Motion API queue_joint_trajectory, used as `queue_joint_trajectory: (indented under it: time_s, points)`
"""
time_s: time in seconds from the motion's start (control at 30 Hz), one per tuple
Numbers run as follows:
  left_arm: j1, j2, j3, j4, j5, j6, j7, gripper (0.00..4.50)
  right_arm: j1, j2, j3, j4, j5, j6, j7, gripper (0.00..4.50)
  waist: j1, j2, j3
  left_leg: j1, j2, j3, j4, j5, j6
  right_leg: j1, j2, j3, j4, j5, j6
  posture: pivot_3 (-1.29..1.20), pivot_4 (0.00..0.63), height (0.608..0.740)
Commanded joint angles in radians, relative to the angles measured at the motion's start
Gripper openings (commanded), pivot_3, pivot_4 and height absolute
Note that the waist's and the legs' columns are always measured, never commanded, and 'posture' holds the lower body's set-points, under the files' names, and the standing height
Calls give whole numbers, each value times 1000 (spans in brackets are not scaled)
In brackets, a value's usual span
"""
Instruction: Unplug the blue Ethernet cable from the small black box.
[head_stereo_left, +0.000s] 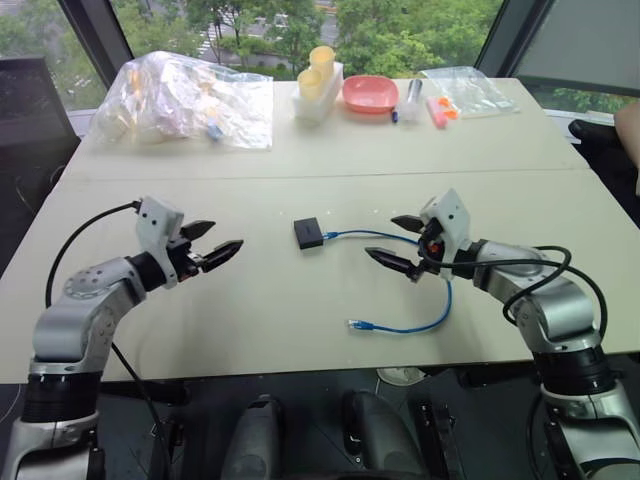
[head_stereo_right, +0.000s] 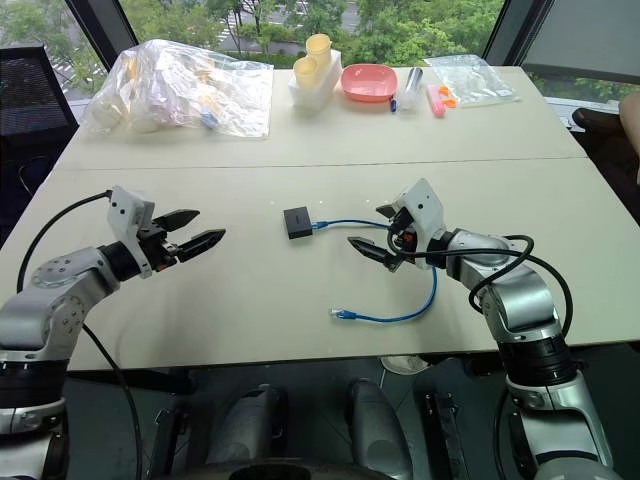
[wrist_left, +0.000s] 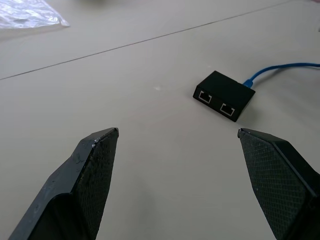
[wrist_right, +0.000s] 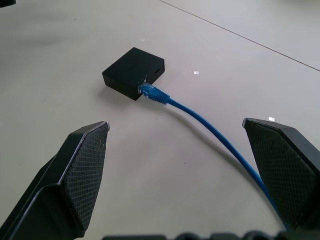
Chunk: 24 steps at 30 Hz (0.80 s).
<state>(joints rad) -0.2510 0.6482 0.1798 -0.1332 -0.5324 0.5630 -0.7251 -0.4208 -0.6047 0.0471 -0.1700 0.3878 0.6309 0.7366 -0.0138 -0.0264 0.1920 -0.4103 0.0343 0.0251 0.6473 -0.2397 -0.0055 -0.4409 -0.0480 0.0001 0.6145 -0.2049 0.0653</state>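
The small black box (head_stereo_left: 307, 233) lies flat in the middle of the table, with two empty ports showing on the side of the small black box (wrist_left: 223, 94) that faces my left arm. The blue Ethernet cable (head_stereo_left: 436, 312) is plugged into the box's opposite side (wrist_right: 134, 72); it curves under my right gripper and ends in a loose plug near the front edge. My left gripper (head_stereo_left: 211, 243) hovers open to the left of the box, well apart from it. To the box's right, my right gripper (head_stereo_left: 397, 242) stands open above the cable (wrist_right: 210, 131), holding nothing.
At the far side of the table (head_stereo_left: 250, 320) lie a crumpled clear plastic bag (head_stereo_left: 185, 100), a white holder with yellow cups (head_stereo_left: 318, 85), a pink bowl (head_stereo_left: 370, 94) and a smaller clear bag (head_stereo_left: 465, 90). A seam crosses the tabletop behind the box.
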Motion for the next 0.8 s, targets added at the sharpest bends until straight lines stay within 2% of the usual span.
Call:
queue_joint_trajectory:
  time_s: [0.03,0.23,0.43,0.57,0.67,0.8]
  points:
    - [-25,12,6,-27,1,-22,-25,3939,-51,18,13,58,-23,-59,28,4500,0,0,0,0,0,0,0,0,0,0,0,0,0,0,0,0,150,740]
    - [-33,26,14,-20,21,-58,-54,3939,-126,44,63,203,-83,-165,86,4500,1,0,0,0,0,0,0,0,0,0,0,0,0,0,0,0,150,740]
    - [-5,116,12,-113,-98,67,-206,3939,-445,209,185,757,-241,-394,162,4500,-24,0,0,1,1,1,0,0,0,0,2,0,2,1,-2,0,150,740]
    - [10,109,22,-156,-145,110,-195,3939,-613,275,225,1120,-332,-545,238,4500,-25,0,1,1,1,0,-1,0,0,0,2,0,2,1,-1,0,150,740]
    - [34,89,35,-190,-160,124,-156,3939,-678,300,246,1285,-392,-624,285,4500,-23,0,1,0,0,0,-1,0,0,0,1,0,2,1,0,0,150,740]
    - [79,88,70,-260,-222,176,-130,3939,-730,336,243,1404,-442,-681,324,4500,-30,0,0,0,0,1,-1,0,0,0,0,1,2,1,0,0,150,740]
